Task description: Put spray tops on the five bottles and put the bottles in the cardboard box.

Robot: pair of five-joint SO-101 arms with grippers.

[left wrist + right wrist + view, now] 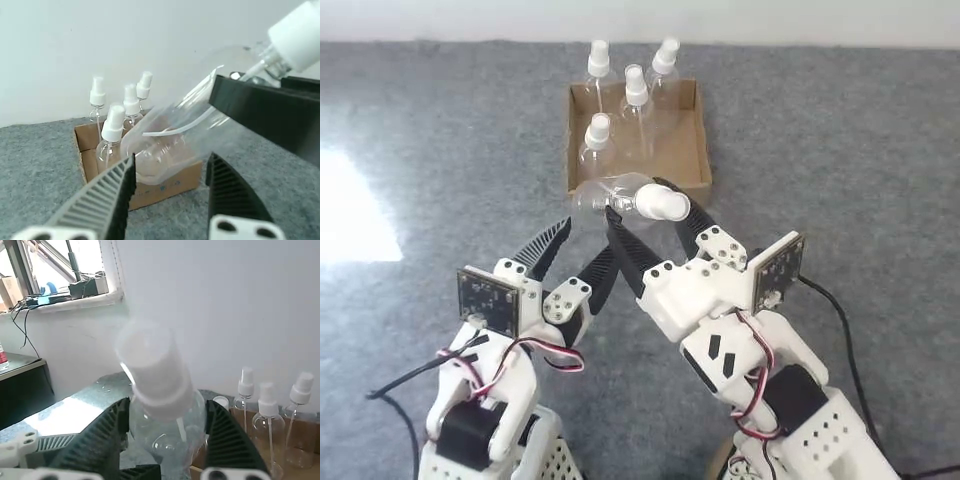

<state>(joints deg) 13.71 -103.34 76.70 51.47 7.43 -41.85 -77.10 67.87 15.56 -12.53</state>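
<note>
Looking at the high view, the fifth clear plastic bottle [603, 194] already has its white spray top [664, 205] on. It's pinched in the right arm's [720, 310] jaws, which are closed on it up near the neck. It hangs in the air at the lower-left corner of the shallow brown cardboard box [701, 130], right about over the near wall.

The long axis is the bit that matters. The bottle is lying over on a slant, not upright. In the left wrist view the bottle [175, 135] has its base low, toward the box, with the spray end up at the upper right of the frame.

The other four clear capped bottles [635, 88] stand upright in the box, mostly along the top and left of it. The lower-right part looks free to me.

So I'd guess the next move is to carry it on past the near wall, tip it base-down and lower it into that gap without knocking a neighbour.

The left arm's [490, 330] jaws are spread open and holding nothing, just lower-left of the bottle over the grey fuzzy worktop [420, 150]. The right arm is clearly the one to finish this.
</note>
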